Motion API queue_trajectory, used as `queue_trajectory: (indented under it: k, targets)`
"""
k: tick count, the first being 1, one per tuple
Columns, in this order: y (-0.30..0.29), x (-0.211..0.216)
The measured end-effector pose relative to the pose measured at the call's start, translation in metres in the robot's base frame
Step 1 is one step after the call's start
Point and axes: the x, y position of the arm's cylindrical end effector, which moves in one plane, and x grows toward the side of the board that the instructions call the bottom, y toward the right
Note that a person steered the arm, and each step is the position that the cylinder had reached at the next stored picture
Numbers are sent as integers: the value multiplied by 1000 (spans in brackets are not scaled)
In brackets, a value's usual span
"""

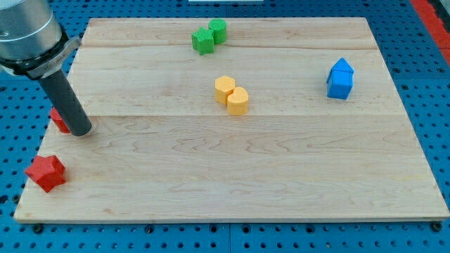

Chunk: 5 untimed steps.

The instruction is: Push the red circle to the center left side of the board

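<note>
**Red circle at the left edge, close to done**

Nine o'clock on the board (232, 161): red circle (58, 119), mostly hidden behind the rod, so round shape not confirmable; taken as the target because the other red piece is plainly a star. Sits right on the left rim, about mid-height, possibly overhanging the edge a little.

My tip (81, 131) at the circle's four o'clock, touching or just beside it; contact hard to tell. No jaws on this rig, just a bare rod, nothing held or clamped.

Elsewhere:
- red star (46, 172) at the board's eight o'clock corner, apart from the circle
- two green blocks (209, 36) touching, at twelve o'clock
- two yellow blocks (231, 94) touching, just above centre
- blue block (339, 79) at two o'clock, perhaps two pieces pressed together

Handling, judged from looks: small, stiff, light piece, likely to slide easily on smooth wood and to roll off a rounded side if struck off-centre. No gripping possible; best pushed square through the middle of a side face. Any further shove toward nine o'clock risks tipping it off the rim. Goal spot looks reached or nearly so; at most a gentle nudge needed.
</note>
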Motion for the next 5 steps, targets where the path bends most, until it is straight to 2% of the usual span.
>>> queue_trajectory:
  k: [1,3,4,5]
  targets:
    - [0,15]
    - [-38,26]
    - [-16,12]
    - [-29,-39]
